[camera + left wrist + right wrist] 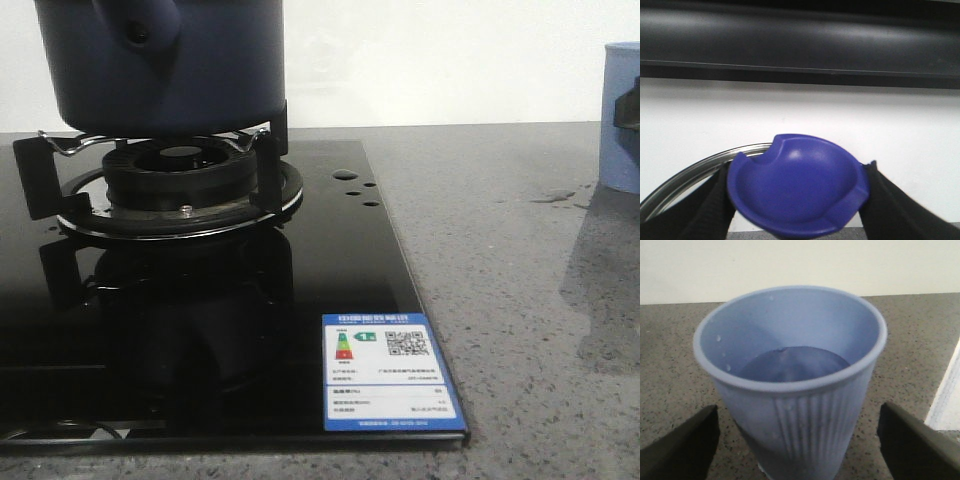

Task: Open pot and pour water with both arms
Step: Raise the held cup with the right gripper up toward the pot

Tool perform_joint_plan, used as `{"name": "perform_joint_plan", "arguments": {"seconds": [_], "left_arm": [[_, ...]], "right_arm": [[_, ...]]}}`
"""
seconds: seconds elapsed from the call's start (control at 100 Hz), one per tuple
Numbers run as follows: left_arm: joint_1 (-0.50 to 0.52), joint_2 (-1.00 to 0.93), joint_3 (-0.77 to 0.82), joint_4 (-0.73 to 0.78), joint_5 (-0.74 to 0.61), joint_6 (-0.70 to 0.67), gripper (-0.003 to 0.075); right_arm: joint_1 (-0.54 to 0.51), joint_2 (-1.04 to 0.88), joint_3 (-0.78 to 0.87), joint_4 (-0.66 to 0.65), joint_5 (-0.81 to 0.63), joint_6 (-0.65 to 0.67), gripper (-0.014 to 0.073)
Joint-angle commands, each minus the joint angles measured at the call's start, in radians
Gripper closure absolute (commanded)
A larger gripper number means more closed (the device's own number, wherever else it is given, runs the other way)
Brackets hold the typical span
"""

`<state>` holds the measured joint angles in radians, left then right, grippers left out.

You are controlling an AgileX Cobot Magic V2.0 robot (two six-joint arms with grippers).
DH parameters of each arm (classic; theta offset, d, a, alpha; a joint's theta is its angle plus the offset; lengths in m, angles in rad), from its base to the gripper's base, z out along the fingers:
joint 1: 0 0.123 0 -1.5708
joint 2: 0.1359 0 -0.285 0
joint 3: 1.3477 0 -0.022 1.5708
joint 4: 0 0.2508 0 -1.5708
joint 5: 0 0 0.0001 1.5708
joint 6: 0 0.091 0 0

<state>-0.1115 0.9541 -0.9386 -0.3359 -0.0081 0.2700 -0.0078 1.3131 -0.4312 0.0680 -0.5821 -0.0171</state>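
Lid [797,187] is pinched by left end effector [795,200] — pot [160,60] opened; right end effector [797,440], spread, to be closed on cup [792,385].

Speckled grey countertop [500,250] — black glass hob [250,330], light-blue ribbed cup [622,115]

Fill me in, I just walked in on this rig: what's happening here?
The pot sits on the burner of a black glass stove. The left gripper is shut on a blue knob-like piece, apparently the lid's, with a metal rim showing behind it. The right gripper is open around a light-blue ribbed cup holding some water, standing on the grey countertop. No pouring is underway.
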Motion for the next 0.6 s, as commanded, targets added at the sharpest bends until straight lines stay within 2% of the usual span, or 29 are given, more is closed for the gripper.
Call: {"name": "perform_joint_plan", "arguments": {"seconds": [0.0,0.59], "left_arm": [[0.003,-0.020,-0.036,0.001,-0.121,0.000,0.0350],[0.003,-0.020,-0.036,0.001,-0.121,0.000,0.0350]], "right_arm": [[0.003,-0.019,-0.031,-0.014,-0.086,0.000,-0.0011],[0.003,0.084,-0.035,-0.014,-0.215,0.000,-0.0011]]}}
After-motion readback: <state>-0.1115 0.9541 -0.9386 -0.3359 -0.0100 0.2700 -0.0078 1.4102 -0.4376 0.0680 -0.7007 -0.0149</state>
